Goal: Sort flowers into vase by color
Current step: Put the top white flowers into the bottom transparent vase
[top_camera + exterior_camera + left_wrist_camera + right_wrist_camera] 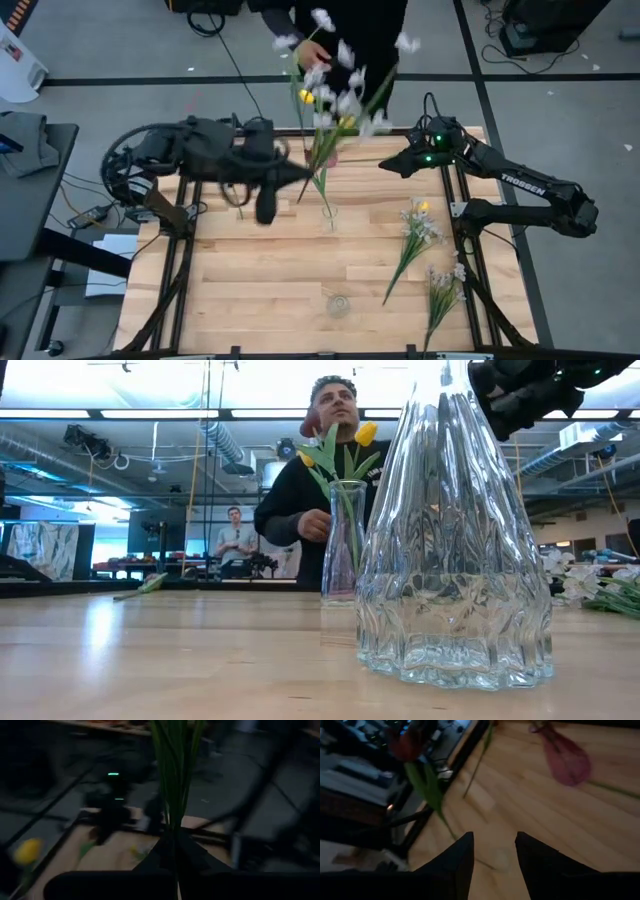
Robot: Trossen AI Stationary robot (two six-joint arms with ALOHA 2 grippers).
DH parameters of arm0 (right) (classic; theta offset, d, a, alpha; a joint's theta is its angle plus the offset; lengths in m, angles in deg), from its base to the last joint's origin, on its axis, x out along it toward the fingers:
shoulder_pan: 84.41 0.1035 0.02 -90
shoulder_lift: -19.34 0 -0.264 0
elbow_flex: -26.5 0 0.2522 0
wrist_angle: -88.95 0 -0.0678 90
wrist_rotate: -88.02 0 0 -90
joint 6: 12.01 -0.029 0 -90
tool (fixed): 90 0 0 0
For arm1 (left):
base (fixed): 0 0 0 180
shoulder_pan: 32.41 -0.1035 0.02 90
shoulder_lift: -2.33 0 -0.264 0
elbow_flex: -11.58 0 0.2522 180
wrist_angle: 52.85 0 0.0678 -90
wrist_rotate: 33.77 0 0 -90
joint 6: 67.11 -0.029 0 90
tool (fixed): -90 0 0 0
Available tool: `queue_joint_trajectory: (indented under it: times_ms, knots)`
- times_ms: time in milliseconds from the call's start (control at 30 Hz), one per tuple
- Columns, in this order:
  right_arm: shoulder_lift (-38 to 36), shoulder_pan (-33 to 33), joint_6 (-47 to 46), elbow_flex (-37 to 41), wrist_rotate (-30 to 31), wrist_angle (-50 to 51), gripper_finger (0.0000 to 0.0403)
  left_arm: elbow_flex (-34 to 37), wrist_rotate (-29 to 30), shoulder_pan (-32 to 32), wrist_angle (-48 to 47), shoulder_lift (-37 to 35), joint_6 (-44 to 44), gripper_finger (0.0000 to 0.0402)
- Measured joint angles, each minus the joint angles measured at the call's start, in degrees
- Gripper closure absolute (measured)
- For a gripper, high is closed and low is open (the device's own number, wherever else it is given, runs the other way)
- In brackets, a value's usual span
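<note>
Left end effector (300, 176): over the back of the pale wooden desk (250, 290), fingers clamped on the green stems of a spray of small white blossoms (335, 80) rising toward the person in black (315, 490).
Right end effector (492, 851): fingers apart, holding nothing, near the desk's back right edge.
Slim clear glass vase (345, 540): mid-desk, holding a dark red tulip.
White-blossom sprays (425, 230): lying flat at the desk's right.
Ribbed clear glass vase (455, 540): front centre.
</note>
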Motion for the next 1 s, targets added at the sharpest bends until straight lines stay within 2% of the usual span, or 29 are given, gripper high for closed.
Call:
queue_joint_trajectory:
  times_ms: [133,333,433,600,667,833,900,1000]
  knots:
    - [0.0,0.0,-0.1,0.0,2.6,0.1,0.0245,0.0,-3.6,4.8,-0.3,-0.2,-3.4,0.0396]
    - [0.0,0.0,-1.2,0.0,6.3,0.2,0.0245,0.0,-3.4,13.4,1.9,-1.1,-3.6,0.0396]
    - [0.0,0.0,-1.7,0.0,7.3,0.1,0.0245,0.0,-0.9,18.5,4.7,-1.3,-3.7,0.0396]
    - [0.0,0.0,-3.2,0.0,8.7,0.1,0.0245,0.0,6.3,27.1,5.4,-1.9,-4.7,0.0396]
    - [0.0,0.1,-3.2,0.0,9.1,0.1,0.0245,0.0,7.0,29.8,5.4,-1.9,-6.0,0.0396]
    - [0.0,0.1,-3.2,0.0,9.0,0.0,0.0245,0.0,7.5,32.3,3.0,-1.9,-8.8,0.0396]
    - [0.0,0.1,-3.7,0.0,8.8,0.0,0.0245,0.0,8.7,32.3,-2.0,-1.9,-9.3,0.0397]
    - [0.0,0.1,-4.0,0.0,8.7,0.0,0.0245,0.0,8.8,32.2,-8.5,-0.8,-5.4,0.0397]
